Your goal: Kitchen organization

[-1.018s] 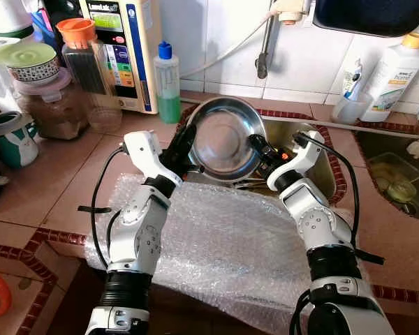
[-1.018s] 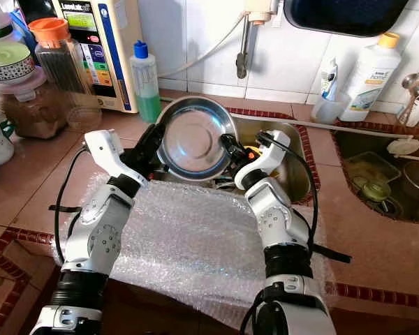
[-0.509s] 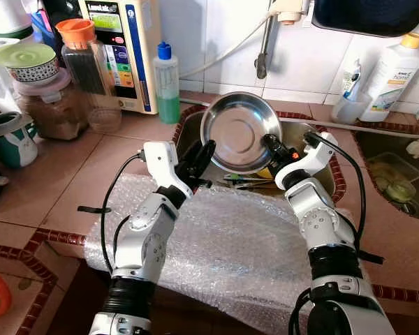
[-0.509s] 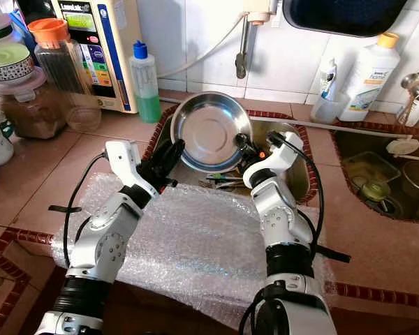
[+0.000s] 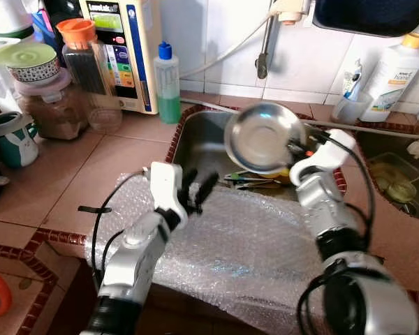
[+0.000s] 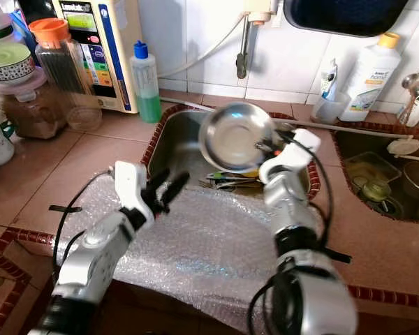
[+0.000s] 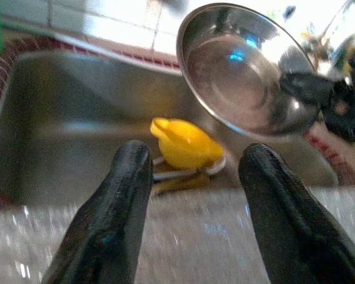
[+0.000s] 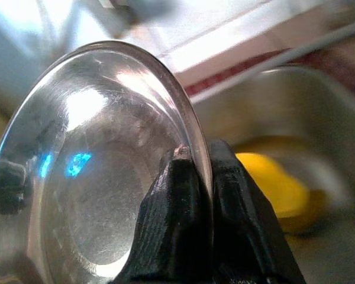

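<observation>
Off the bowl comes the left gripper, which a second ago sat at its left rim; now it hovers over the near edge of the sink, fingers spread and empty. Meanwhile the steel bowl has swung right and stands tilted on edge above the sink, carried by the right gripper alone.

From the left wrist you get what the head cameras barely show: a yellow cup-like thing, probably a small jug, lying on the sink floor under the bowl, with some utensils beside it. Over at the right wrist, the two fingers are pinched tight on the bowl's rim, one on each side of the metal.

Along the far left of the brown tiled counter stand jars and a water purifier, then a green soap bottle just left of the sink. Bubble wrap covers the near counter. A tap hangs from the white tiled wall, and a white bottle stands far right.
</observation>
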Controlling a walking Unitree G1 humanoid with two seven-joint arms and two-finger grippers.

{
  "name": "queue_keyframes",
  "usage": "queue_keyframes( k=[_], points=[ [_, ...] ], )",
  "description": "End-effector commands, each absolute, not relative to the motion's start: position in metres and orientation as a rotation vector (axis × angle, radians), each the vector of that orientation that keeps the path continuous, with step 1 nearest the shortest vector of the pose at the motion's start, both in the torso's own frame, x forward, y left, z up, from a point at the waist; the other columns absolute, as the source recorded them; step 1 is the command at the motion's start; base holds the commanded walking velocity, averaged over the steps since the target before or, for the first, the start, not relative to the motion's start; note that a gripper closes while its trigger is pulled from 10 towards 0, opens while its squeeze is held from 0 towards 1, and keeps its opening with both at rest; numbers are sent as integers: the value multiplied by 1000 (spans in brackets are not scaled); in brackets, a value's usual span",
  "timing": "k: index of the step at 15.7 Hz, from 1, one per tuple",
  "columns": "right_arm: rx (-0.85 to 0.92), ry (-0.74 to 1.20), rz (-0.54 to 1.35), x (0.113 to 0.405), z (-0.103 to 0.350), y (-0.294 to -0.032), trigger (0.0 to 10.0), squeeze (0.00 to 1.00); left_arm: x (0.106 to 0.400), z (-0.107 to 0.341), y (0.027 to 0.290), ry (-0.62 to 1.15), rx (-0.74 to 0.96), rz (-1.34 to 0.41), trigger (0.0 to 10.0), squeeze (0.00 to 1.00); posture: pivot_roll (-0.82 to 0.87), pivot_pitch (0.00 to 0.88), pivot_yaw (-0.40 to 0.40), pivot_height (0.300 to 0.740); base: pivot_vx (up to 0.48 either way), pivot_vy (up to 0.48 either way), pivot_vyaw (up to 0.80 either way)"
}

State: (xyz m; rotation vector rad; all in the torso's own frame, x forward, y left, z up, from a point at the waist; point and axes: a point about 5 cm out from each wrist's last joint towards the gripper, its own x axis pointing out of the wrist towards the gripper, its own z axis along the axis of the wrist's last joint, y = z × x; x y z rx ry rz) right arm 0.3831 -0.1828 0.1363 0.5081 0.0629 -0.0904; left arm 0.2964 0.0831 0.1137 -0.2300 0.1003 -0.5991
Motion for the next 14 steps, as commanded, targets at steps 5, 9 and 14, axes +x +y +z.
queue_keyframes(
  k=[5, 9, 14],
  points=[
    [422, 159, -267, 379, 119, -209, 0, 0, 286, 115, 85, 86, -159, -629, 10000, 1000, 122, 0, 31, 740, 0, 0, 0],
    [374, 288, -303, 365, 88, -212, 588, 0, 282, 113, 83, 134, -92, -660, 10000, 1000, 147, 0, 30, 740, 0, 0, 0],
    [285, 317, -266, 365, 84, -204, 10000, 0, 277, 108, 83, 165, -62, -683, 10000, 1000, 143, 0, 39, 740, 0, 0, 0]
  ],
)
